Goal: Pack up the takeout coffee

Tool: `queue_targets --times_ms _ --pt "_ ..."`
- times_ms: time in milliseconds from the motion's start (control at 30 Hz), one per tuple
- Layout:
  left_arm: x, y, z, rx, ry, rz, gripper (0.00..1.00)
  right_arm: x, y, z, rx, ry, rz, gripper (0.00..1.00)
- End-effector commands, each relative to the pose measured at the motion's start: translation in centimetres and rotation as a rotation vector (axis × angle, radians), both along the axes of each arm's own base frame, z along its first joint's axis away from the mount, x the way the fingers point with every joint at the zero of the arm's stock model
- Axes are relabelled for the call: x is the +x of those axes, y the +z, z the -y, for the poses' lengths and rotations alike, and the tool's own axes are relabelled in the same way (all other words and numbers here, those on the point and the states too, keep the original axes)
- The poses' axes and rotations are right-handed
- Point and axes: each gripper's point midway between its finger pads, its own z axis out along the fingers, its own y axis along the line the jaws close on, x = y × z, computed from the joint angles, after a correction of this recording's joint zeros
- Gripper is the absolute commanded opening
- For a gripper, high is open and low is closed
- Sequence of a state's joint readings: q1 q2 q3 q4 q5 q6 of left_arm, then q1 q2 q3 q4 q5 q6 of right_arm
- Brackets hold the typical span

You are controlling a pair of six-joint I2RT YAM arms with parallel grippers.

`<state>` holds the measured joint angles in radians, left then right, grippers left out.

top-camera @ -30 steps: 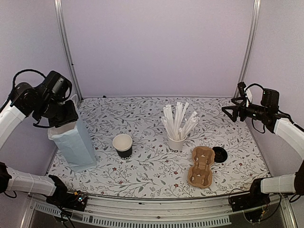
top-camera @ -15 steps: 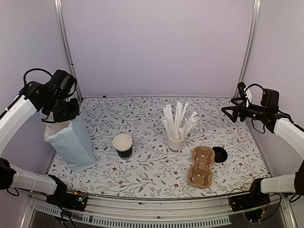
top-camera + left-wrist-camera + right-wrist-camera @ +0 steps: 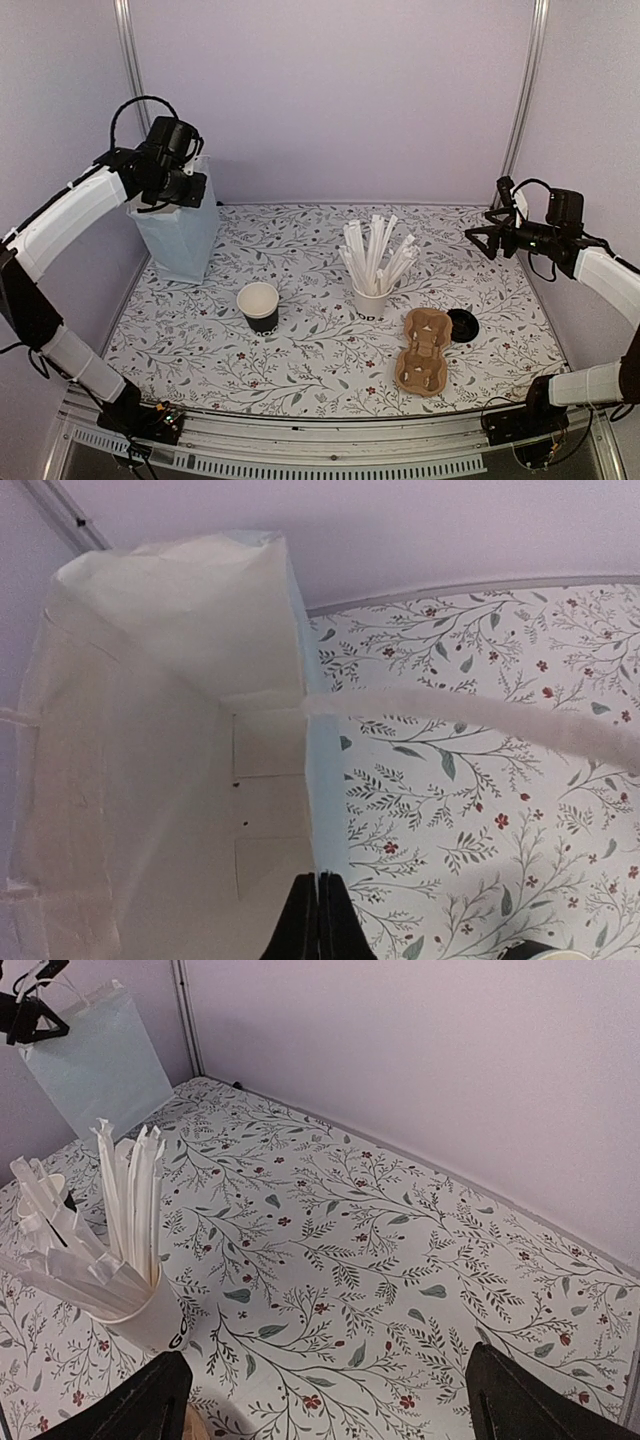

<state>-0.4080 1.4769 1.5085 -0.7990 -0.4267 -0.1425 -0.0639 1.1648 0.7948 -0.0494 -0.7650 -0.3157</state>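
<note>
Grips the top edge of the pale blue paper bag (image 3: 182, 240) with the left gripper (image 3: 197, 190), fingers pressed together on the paper with no gap between them. Hangs the bag straight below those fingers at the far left corner of the table (image 3: 300, 225), close to the side and back walls; hard to tell whether its base touches the surface. Shows, in the left wrist view, the bag's mouth gaping open to the left of the fingertips, with its white handle (image 3: 470, 715) arcing off to their right.

Leaves the takeout coffee (image 3: 259, 306) upright and untouched, nearer the arm bases than the left fingers and toward the right arm, well apart from the bag, with bare tabletop all round it.

Holds the right gripper (image 3: 478, 238) wide open and empty above the right edge of the table. Finds, ahead of those open fingers, the white cup of wrapped sticks (image 3: 150, 1310); nearer the bases, the cardboard carrier (image 3: 424, 352) with a black lid (image 3: 462, 325) just beside it.
</note>
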Motion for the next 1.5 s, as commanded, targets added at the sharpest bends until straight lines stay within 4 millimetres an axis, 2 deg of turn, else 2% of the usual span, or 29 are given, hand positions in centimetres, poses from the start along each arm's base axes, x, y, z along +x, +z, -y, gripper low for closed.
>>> queue_targets --times_ms 0,100,333,367,400,433,467,533,633,767,833,933,1000,1067,1100,1200,1333,1467 --pt "4.5 1.8 1.6 0.116 -0.128 0.062 0.0 0.0 -1.1 0.0 -0.012 0.001 -0.026 0.99" --pt "6.4 0.2 2.4 0.144 -0.141 0.013 0.0 0.1 -1.3 -0.1 -0.012 0.004 -0.037 0.99" --pt "8.1 -1.6 4.0 0.115 -0.184 -0.041 0.0 0.0 -1.6 -0.2 -0.012 0.014 -0.049 0.99" --pt "8.3 -1.7 4.0 0.119 -0.182 -0.047 0.06 0.0 -1.7 -0.2 -0.012 0.014 -0.051 0.99" --pt "8.4 -1.7 3.9 0.121 -0.177 -0.051 0.15 0.1 -1.7 -0.2 -0.012 0.015 -0.05 0.99" --pt "8.4 -1.5 3.9 0.12 -0.17 -0.049 0.29 0.0 -1.7 -0.2 -0.011 0.018 -0.052 0.99" --pt "8.5 -1.2 3.9 0.115 -0.164 -0.044 0.35 0.0 -1.7 -0.2 -0.011 0.02 -0.053 0.99" --pt "8.4 0.0 3.9 0.101 -0.148 -0.025 0.47 0.0 -1.7 -0.3 -0.01 0.025 -0.053 0.99" --pt "7.5 3.2 3.7 0.093 -0.115 0.032 0.59 -0.1 -1.9 -0.4 -0.009 0.033 -0.058 0.99" --pt "5.1 8.2 3.4 0.148 -0.06 0.121 0.65 0.0 -2.2 -0.5 -0.008 0.042 -0.072 0.99" --pt "3.1 10.7 4.5 0.149 -0.081 0.173 0.68 0.0 -2.5 -0.6 -0.007 0.05 -0.083 0.99" --pt "-0.5 11.7 8.2 0.131 -0.213 0.184 0.69 -0.1 -2.9 -0.7 -0.013 0.068 -0.09 0.99" --pt "-3.3 10.1 10.6 0.115 -0.309 0.131 0.69 -0.1 -2.9 -0.8 -0.016 0.074 -0.088 0.99" --pt "-5.6 7.5 11.8 0.049 -0.362 0.042 0.66 -0.2 -3.0 -0.8 -0.017 0.08 -0.089 0.99" --pt "-6.8 5.3 12.2 0.017 -0.391 -0.025 0.65 -0.3 -3.0 -0.9 -0.019 0.084 -0.086 0.99" --pt "-9.9 0.7 13.5 -0.098 -0.462 -0.183 0.63 -0.3 -3.1 -0.9 -0.02 0.092 -0.085 0.99" --pt "-13.2 -5.2 13.6 -0.166 -0.473 -0.38 0.62 -0.2 -3.5 -1.1 -0.014 0.1 -0.108 0.99" --pt "-14.6 -10.6 12.9 -0.183 -0.402 -0.527 0.6 -0.1 -3.9 -1.2 -0.011 0.11 -0.126 0.99"
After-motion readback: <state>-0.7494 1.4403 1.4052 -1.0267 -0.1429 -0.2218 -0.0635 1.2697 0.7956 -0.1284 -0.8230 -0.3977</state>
